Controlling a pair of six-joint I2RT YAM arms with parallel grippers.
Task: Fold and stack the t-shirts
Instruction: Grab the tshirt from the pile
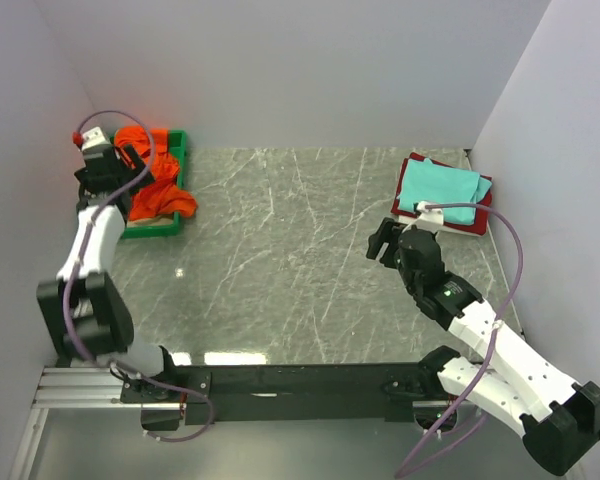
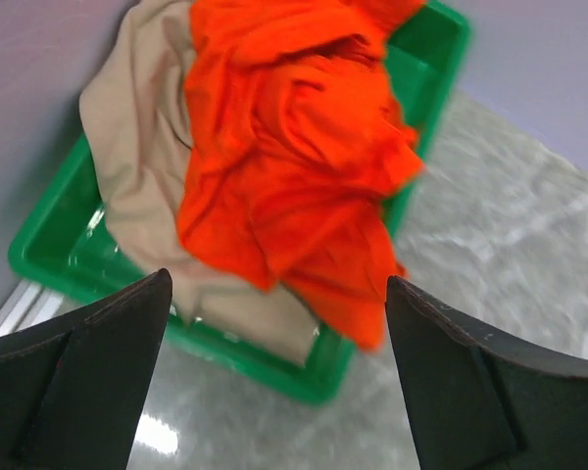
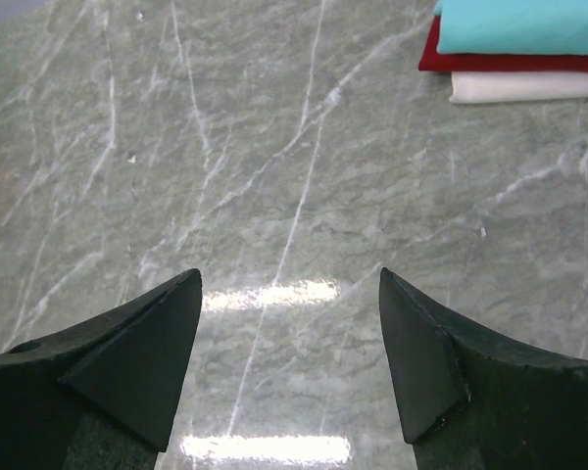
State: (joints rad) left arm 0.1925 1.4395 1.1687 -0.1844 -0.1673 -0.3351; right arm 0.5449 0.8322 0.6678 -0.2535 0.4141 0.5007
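Note:
A crumpled bright orange t-shirt [image 1: 158, 190] lies heaped in the green tray [image 1: 176, 152] at the far left, spilling over its right rim. In the left wrist view the orange shirt [image 2: 294, 157] lies on a beige t-shirt [image 2: 142, 166] in the tray [image 2: 49, 255]. My left gripper [image 1: 130, 165] [image 2: 279, 313] is open and empty above the tray's near end. A folded stack sits far right: teal t-shirt [image 1: 440, 190] on dark red [image 1: 480, 222] on white; it also shows in the right wrist view [image 3: 519, 24]. My right gripper [image 1: 383, 240] [image 3: 289, 294] is open and empty over bare table.
The grey marble table [image 1: 290, 250] lies between the tray and the stack. White walls close in at the back and both sides. A black rail [image 1: 300, 380] with the arm bases runs along the near edge.

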